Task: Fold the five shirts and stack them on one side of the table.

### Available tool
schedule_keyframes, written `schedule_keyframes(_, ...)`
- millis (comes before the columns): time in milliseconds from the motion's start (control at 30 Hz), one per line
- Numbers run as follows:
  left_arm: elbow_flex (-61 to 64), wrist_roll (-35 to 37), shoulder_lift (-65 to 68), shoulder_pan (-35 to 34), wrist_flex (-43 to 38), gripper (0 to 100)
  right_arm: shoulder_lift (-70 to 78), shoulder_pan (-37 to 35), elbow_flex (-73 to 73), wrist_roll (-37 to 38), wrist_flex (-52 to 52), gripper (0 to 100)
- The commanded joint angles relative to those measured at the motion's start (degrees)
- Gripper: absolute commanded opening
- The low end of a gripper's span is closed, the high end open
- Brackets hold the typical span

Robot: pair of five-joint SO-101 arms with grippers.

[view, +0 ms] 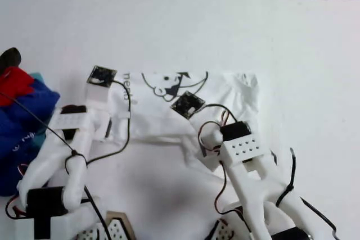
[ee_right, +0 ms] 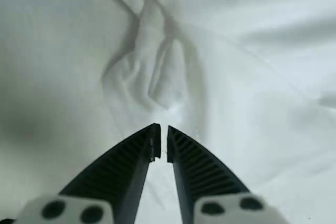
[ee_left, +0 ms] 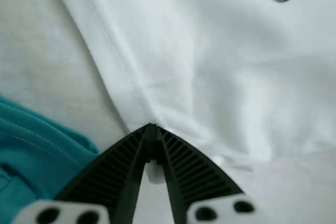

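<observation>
— Where is the white shirt (view: 160, 119)?
— Spread at the middle of the table (view: 292, 37), print toward twelve o'clock.
— And the grippers?
— The left gripper (ee_left: 151, 129) is clamped on its eight o'clock edge. The right gripper (ee_right: 159, 132) sits over wrinkles near five o'clock, jaws almost together; whether cloth is caught, I cannot tell.
— Anything else?
— A blue shirt (view: 22, 133), a red cloth (view: 14, 85) and a teal shirt (ee_left: 37, 156) are piled at nine o'clock.

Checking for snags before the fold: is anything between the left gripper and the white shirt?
Nothing visible. The left gripper is at the white shirt's edge, its jaws closed on a bit of the fabric. A teal garment lies on the table beside the gripper, apart from the shirt's edge and not in between.
</observation>
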Motion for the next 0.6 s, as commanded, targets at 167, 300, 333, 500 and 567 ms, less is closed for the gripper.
schedule_keyframes(167,0.0,0.1,-1.6,-0.3,-1.5,3,0.8,-2.1,-1.9,-3.5,-4.2,13.4)
schedule_keyframes(300,0.0,0.1,-1.6,-0.3,-1.5,3,6.8,-7.0,-2.0,-3.7,-7.3,12.7)
schedule_keyframes(333,0.0,0.1,-1.6,-0.3,-1.5,3,8.0,-7.4,-2.1,-3.7,-8.0,12.7)
schedule_keyframes(500,0.0,0.1,-1.6,-0.3,-1.5,3,12.6,-5.6,-2.1,-3.6,-10.9,12.7)
schedule_keyframes(567,0.0,0.1,-1.6,-0.3,-1.5,3,13.7,-3.7,-2.1,-3.6,-12.8,12.7)
